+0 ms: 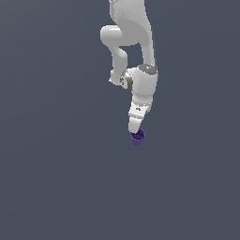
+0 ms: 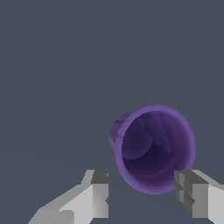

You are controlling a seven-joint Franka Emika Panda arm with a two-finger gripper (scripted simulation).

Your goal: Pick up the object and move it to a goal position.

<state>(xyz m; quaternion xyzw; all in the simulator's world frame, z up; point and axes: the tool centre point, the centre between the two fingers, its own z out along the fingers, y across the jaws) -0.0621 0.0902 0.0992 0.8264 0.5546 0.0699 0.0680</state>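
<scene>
The object is a small dark purple cup (image 1: 138, 137) standing on the grey floor, right under the tip of the white arm. In the wrist view I look into the cup's (image 2: 153, 146) open mouth, its ribbed wall showing on one side. My gripper (image 1: 135, 130) hangs just above the cup's rim. The gripper (image 2: 142, 186) is open, with one grey fingertip (image 2: 99, 186) beside the rim and the other fingertip (image 2: 186, 188) overlapping its edge. Neither pad visibly presses on the cup.
A plain dark grey floor (image 1: 56, 178) fills both views. The arm's white links (image 1: 131, 28) reach down from the top of the exterior view. No other objects or edges show.
</scene>
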